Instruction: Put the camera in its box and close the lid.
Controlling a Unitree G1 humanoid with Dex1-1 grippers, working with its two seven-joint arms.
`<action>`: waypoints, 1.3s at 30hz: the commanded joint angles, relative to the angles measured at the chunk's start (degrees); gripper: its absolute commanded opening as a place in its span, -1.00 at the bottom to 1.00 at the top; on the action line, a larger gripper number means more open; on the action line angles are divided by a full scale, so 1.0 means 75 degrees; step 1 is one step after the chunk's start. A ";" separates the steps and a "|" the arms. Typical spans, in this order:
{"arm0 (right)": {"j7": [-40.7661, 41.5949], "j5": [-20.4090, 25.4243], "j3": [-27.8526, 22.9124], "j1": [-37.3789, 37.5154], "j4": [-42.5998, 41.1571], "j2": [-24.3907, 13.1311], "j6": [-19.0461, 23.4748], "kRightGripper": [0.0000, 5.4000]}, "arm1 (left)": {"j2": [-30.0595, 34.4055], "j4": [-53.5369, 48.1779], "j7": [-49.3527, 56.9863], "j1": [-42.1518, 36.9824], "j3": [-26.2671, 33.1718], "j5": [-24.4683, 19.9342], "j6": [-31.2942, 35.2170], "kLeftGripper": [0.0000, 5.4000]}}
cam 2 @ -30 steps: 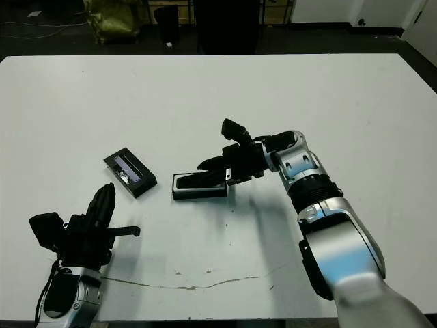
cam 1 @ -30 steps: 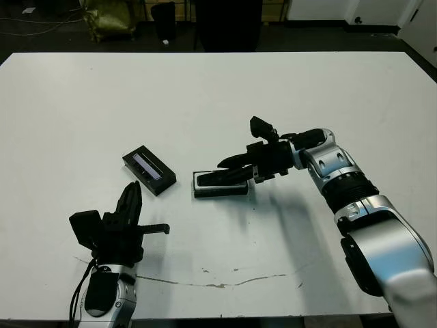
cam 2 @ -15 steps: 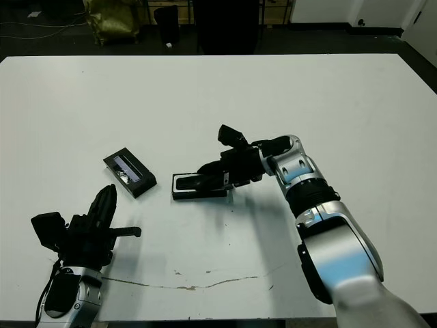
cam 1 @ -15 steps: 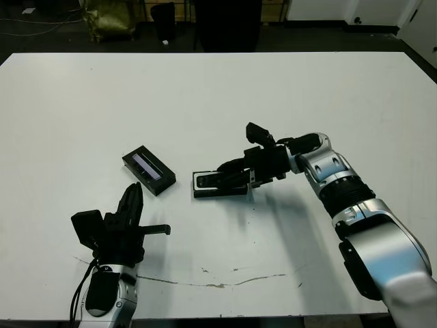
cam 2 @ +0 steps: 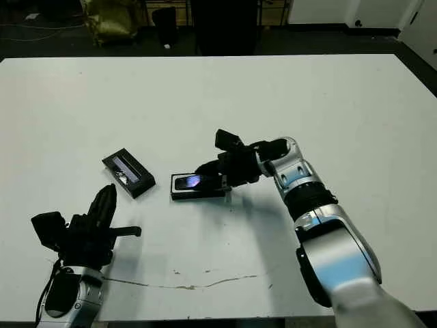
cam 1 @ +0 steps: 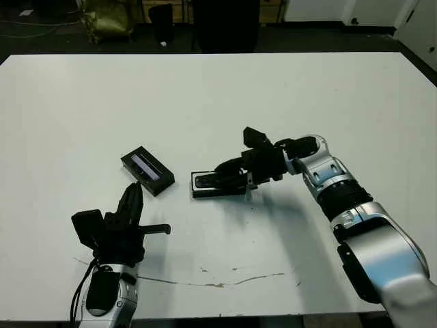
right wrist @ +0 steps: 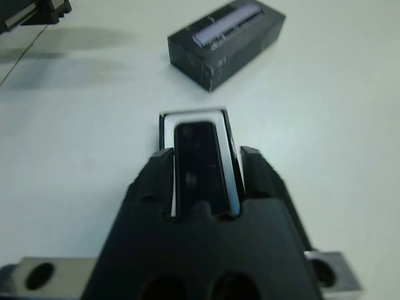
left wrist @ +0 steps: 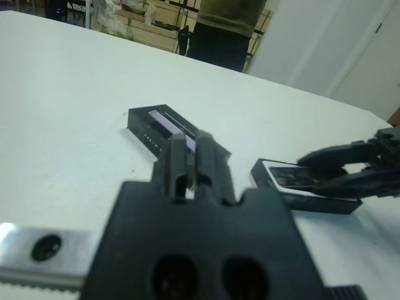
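Our right gripper holds the camera between its fingers, lying along the box; it looks seated on the white lining, though we cannot tell if it is fully down. The lid lies just left of the box, long axis slanted, nearer our left gripper, whose fingers are closed on nothing.

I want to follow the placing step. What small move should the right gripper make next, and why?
Probably open the right gripper and draw it back. The camera seems to lie already within the white lining of the box, with the fingers at both its sides. The lid rests apart on the table, so the box top must be free before closing.
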 commanded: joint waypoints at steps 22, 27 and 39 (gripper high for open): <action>0.0476 0.0305 -0.0394 0.0137 -0.0592 -0.0565 0.0007 0.99 | 0.0007 0.0106 0.0013 0.0069 -0.0007 0.0122 0.0155 -1.00; 0.0150 0.1602 -0.1345 0.0837 -0.2703 -0.0882 0.1918 0.99 | 0.0021 0.0097 0.0005 0.0084 0.0020 0.0093 0.0152 -1.00; -0.5008 0.1660 -0.2907 0.5839 -0.8924 -0.0458 0.2716 0.57 | 0.0009 0.0023 0.0014 0.0093 0.0060 0.0040 0.0160 -1.00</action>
